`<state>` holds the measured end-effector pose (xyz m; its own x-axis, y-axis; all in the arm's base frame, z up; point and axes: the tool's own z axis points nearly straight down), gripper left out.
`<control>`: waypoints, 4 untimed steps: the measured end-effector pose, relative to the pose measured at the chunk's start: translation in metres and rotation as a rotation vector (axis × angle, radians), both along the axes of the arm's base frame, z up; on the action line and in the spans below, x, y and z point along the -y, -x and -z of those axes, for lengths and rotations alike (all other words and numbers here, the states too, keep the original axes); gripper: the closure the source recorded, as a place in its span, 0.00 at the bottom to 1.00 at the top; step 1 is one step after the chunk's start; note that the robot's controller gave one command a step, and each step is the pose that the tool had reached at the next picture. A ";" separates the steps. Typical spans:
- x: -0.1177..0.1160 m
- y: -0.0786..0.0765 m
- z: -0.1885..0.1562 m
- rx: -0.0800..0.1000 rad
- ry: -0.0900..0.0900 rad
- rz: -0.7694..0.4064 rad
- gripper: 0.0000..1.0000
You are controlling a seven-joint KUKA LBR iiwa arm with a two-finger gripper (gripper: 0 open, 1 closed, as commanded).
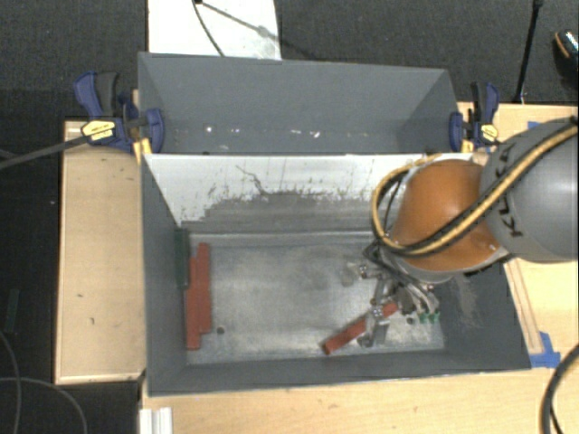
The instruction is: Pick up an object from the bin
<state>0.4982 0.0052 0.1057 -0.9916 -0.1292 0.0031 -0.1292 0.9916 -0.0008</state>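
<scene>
My gripper hangs low over the bin's front right part, under the arm's orange dome. A short red-brown flat piece lies slanted on the bin floor near the front wall. Its upper right end reaches right under the gripper and looks to be touching it. The small green bits on the gripper's right side are its own fittings. A small grey bit lies on the floor to the gripper's upper left.
A long red-brown bar lies along the bin's left wall, with a dark green strip beside it. The arm and its cables come in from the right and cover the bin's right side.
</scene>
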 end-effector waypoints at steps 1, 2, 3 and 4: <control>0.062 -0.030 0.036 0.006 0.000 -0.457 0.00; 0.059 -0.030 0.035 0.006 -0.003 -0.453 1.00; 0.019 -0.052 -0.021 0.013 -0.002 -0.488 1.00; 0.037 -0.094 0.036 0.007 -0.003 -0.858 1.00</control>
<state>0.5922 -0.0322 0.0699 -0.5507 -0.8347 -0.0038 -0.8347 0.5507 -0.0020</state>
